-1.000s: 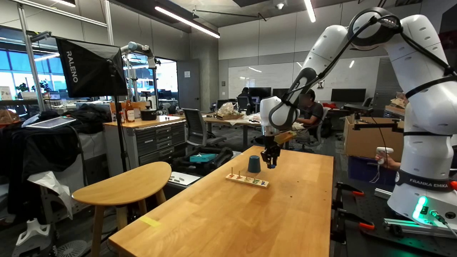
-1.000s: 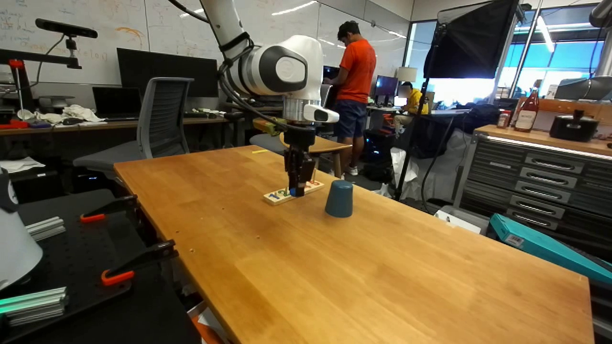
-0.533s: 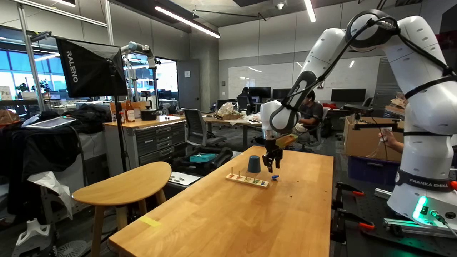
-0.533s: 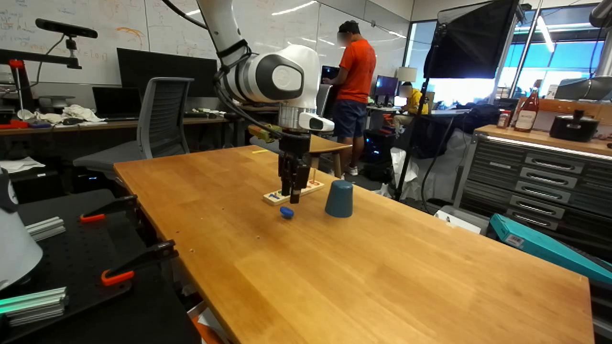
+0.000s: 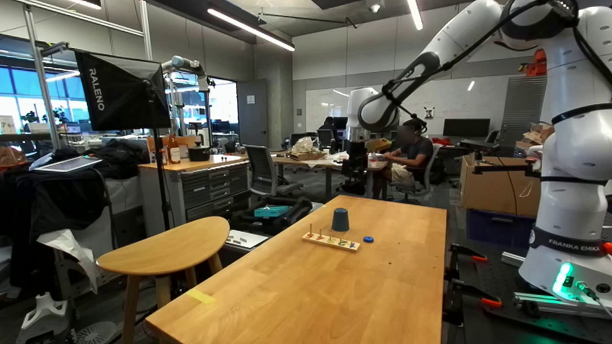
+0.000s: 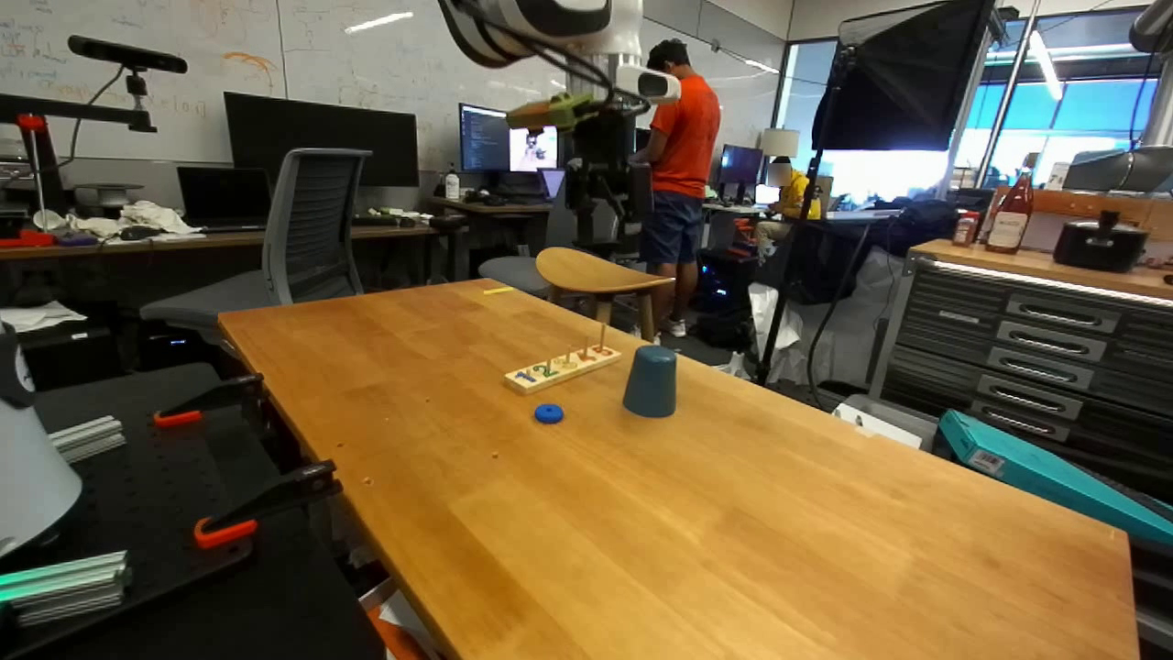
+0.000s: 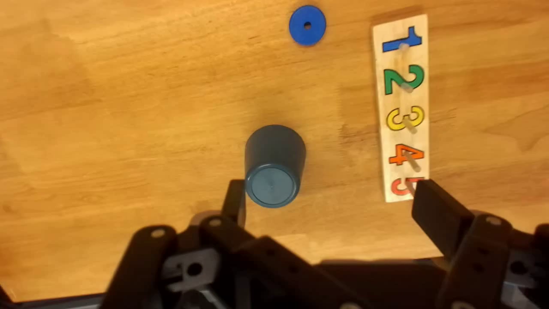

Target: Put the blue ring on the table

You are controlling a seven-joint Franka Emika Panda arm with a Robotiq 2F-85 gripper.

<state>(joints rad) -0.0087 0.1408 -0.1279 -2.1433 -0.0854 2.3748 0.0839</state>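
Step in hand: placing, judged complete. Blue ring [image 7: 307,36] lies flat on the desk [image 6: 733,513], hole upward, near the top edge of the wrist frame, just right of middle. Number board [image 7: 403,138] lies apart on its right; cup [image 7: 274,167] sits below the ring in that frame. Pincer [image 7: 332,201] is spread wide and has hold of nothing; in both exterior views it hangs high above the desk, well apart from the ring. Next move, my estimate: no regrasp called for, only backing off, high enough to miss cup and board.
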